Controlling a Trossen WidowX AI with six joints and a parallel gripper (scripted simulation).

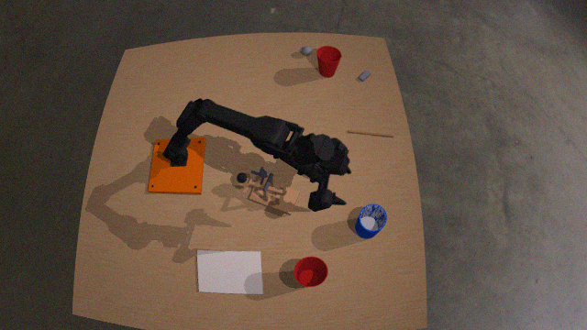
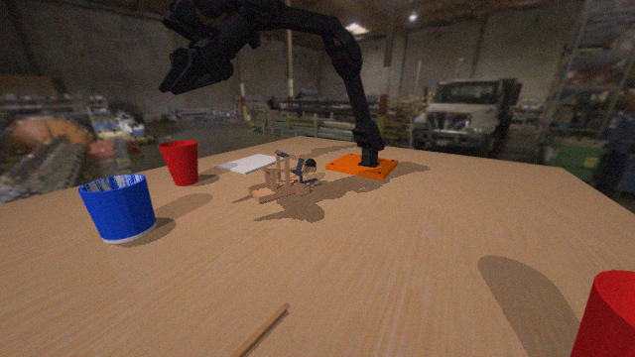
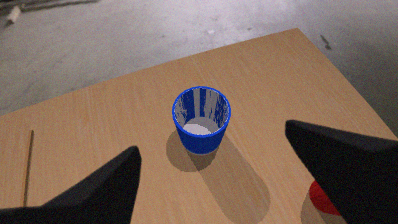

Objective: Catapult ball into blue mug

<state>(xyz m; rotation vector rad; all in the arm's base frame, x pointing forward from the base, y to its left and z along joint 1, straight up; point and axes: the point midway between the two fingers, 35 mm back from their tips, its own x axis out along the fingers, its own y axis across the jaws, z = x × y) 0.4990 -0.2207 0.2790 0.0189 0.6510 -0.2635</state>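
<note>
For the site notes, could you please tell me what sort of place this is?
Probably a warehouse or industrial workshop: a truck is parked indoors, behind it stand grey walls, and the floor looks like bare concrete.

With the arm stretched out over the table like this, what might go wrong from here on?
The open jaws hang near the blue mug; lowering them carelessly might knock it over.

The black ball sits in the catapult's cup, so bumping the catapult could spill it or spoil the aim.

A badly aimed shot might reach the red cup beside the white sheet.
</note>
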